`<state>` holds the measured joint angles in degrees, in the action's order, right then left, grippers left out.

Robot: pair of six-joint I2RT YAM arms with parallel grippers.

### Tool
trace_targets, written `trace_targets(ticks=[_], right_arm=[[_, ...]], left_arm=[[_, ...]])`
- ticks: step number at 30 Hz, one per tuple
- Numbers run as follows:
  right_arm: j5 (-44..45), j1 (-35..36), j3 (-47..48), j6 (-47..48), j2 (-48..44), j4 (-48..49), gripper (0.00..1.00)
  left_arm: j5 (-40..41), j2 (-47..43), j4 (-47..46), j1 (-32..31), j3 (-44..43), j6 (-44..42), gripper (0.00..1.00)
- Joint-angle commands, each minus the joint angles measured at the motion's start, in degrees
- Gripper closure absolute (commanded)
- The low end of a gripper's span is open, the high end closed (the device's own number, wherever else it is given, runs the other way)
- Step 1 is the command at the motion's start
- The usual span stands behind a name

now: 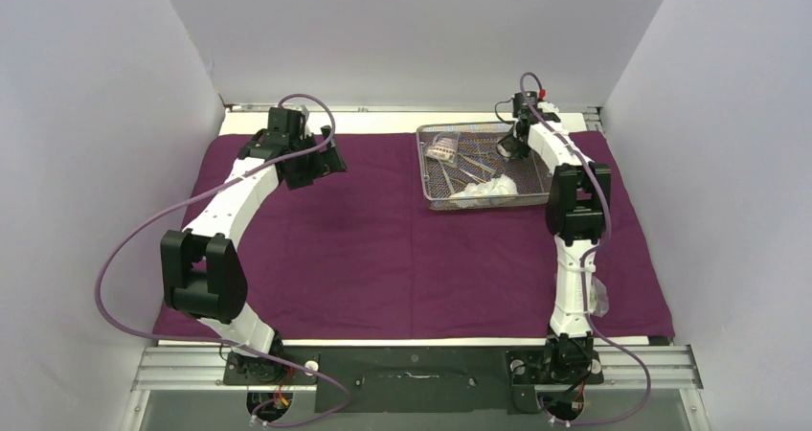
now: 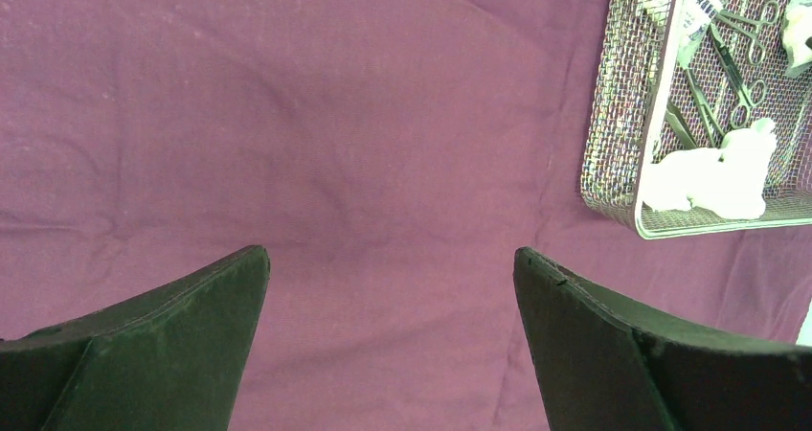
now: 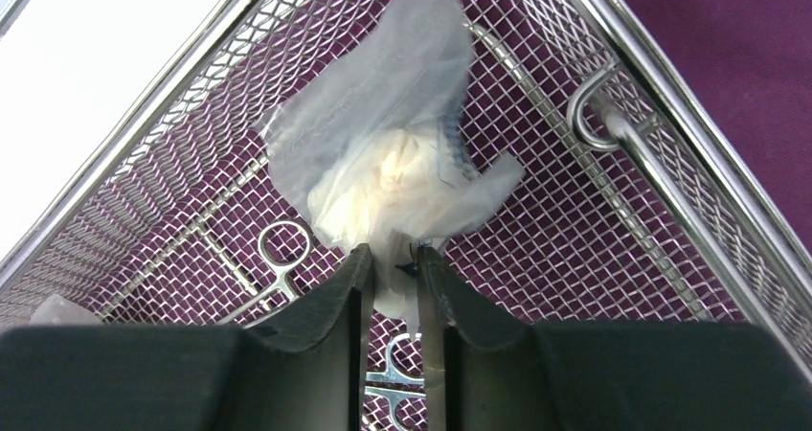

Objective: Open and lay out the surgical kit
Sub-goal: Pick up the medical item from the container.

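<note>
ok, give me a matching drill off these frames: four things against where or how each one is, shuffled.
Things:
1. left gripper
2. right gripper
3. gauze wad
4. wire-mesh tray

States:
A. sits on the purple cloth, far right part
B. lies inside the tray, beside the forceps
C. open, above bare cloth
D. closed on the edge of the clear packet

Pairs: 1-C, 2-D, 3-B, 4-A
</note>
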<state>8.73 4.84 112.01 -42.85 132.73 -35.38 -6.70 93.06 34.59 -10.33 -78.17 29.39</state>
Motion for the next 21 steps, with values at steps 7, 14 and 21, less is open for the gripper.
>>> trace_targets(ticks=[7,14,21], right_arm=[[-8.2,-2.2,-0.5,6.9,-3.5,4.6,0.95],[-12.0,-1.8,-2.8,8.5,-14.4,2.1,0.95],[-13.2,-4.5,-11.0,8.1,-27.4,-9.6,0.95]], left_arm=[[-0.5,-4.6,-1.0,0.7,1.6,-0.4,0.03],[-1.1,-6.6,-1.4,0.9,3.4,-0.4,0.03],[-1.9,-9.7,-3.2,0.9,5.2,0.1,0.03]])
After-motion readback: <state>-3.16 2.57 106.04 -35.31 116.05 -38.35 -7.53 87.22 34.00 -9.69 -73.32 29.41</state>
